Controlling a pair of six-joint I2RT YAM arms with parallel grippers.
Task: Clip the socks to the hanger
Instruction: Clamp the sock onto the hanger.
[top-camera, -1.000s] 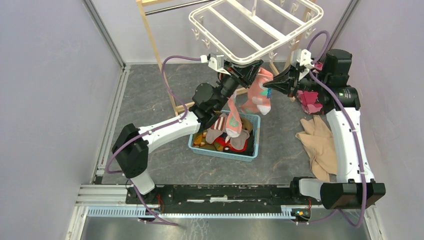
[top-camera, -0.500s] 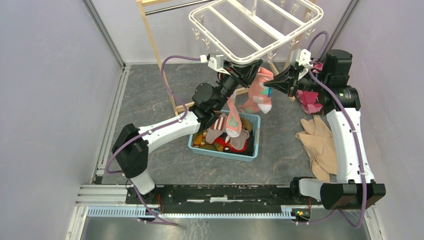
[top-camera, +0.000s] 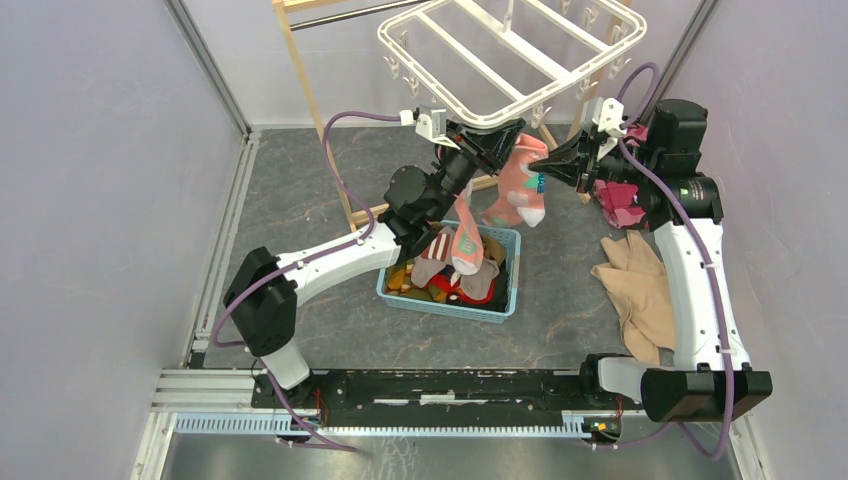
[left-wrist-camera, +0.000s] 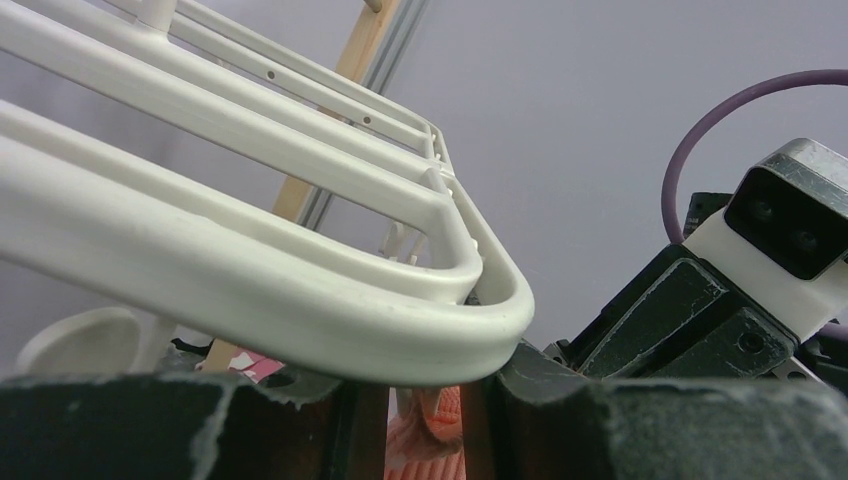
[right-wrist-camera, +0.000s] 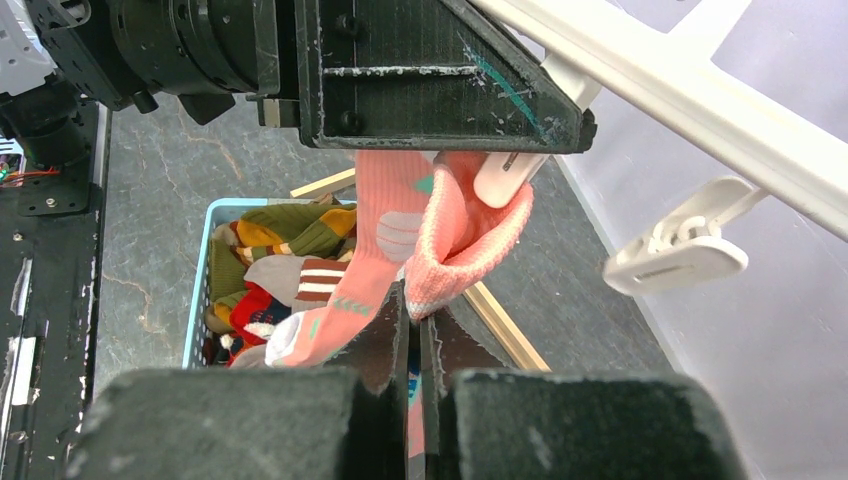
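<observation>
Pinching pink sock (right-wrist-camera: 395, 225) under hanger (left-wrist-camera: 300, 300) corner, right fingers (right-wrist-camera: 380, 345) tight; left fingers (left-wrist-camera: 600, 430) grip unclear.

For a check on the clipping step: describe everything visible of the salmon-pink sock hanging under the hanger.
The salmon-pink sock is soft knit with teal, grey and white patches and a white tip. It hangs limp, cuff up, just under the white hanger's near rim, above the blue basket. The right gripper pinches its cuff edge with shut jaws; a white clip touches the cuff under the left gripper.
</observation>
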